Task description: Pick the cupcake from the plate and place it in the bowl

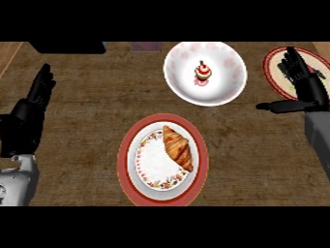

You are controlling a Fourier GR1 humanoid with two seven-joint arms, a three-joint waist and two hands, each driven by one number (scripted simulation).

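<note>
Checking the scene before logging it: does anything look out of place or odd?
Nothing is spilled or damaged. The cupcake sits upright in the white bowl, and a croissant lies on the right side of the red-rimmed plate.

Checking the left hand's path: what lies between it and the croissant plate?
Head view: only bare wooden counter between left hand and croissant plate.

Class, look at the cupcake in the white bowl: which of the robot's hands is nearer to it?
Right. The right hand is open just right of the bowl holding the cupcake, over a red-rimmed plate. The left hand rests open far off at the left edge.
</note>
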